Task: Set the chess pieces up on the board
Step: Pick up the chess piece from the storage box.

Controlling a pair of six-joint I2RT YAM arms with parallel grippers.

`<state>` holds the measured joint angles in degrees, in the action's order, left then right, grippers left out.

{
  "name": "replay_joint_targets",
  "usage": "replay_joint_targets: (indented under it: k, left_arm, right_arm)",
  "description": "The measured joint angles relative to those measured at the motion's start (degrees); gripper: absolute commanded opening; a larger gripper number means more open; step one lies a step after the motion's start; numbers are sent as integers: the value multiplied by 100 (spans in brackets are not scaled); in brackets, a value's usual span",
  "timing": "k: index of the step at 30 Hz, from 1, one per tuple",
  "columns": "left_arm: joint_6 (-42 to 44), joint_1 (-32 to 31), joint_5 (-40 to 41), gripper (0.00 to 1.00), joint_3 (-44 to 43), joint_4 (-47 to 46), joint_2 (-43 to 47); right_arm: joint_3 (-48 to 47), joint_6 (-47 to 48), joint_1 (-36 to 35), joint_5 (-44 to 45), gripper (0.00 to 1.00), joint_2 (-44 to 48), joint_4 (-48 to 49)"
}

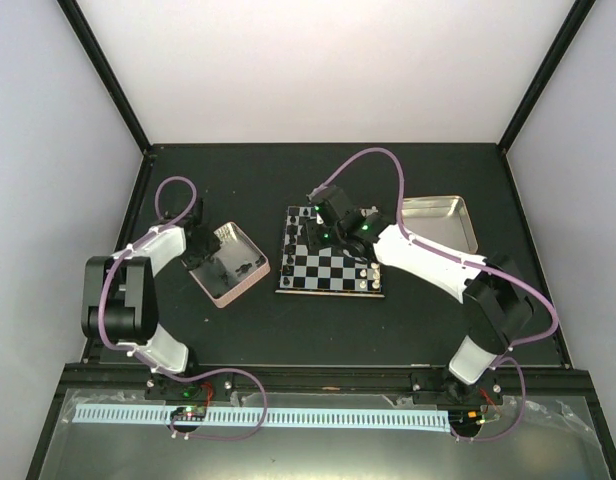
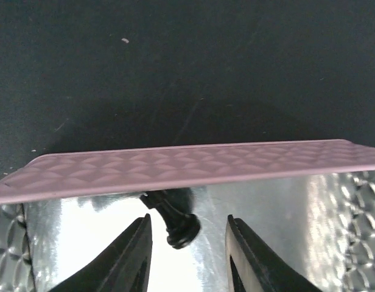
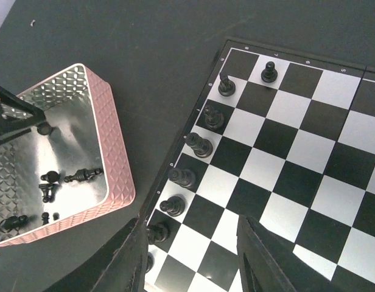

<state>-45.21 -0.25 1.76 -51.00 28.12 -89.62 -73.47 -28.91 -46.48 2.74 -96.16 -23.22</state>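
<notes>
**Left end effector [image 2: 189,220] brackets black piece [image 2: 178,230] in pink tin [image 2: 187,161]**

Jaws part-open, fingers [image 2: 136,258] either side of the piece w/o touching. It seems to lie tipped on the tin's mirror-bright floor, round base toward the jaws, head toward the quilted wall; long axis approx along the gap. Right end effector [image 3: 189,222], open & empty, hovers over the glossy checked board [image 3: 285,152], so left arm is nearer.

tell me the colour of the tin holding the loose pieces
The tin is pink outside, diamond-embossed; best seen in the right wrist view.
</notes>
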Motion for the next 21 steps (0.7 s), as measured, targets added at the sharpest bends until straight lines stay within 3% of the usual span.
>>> replay_joint_targets:
  k: [10, 18, 21]
  left_arm:
    - [-72, 221, -210, 38, -330, 413, -472]
    - [-162, 286, -269, 31, -525, 667, -732]
    - [-195, 286, -267, 23, -538, 789, -750]
  right_arm:
    - [9, 0, 2, -35, 41, 74, 11]
    - [11, 4, 2, -26, 41, 136, -11]
    - [11, 4, 2, -20, 41, 203, -11]
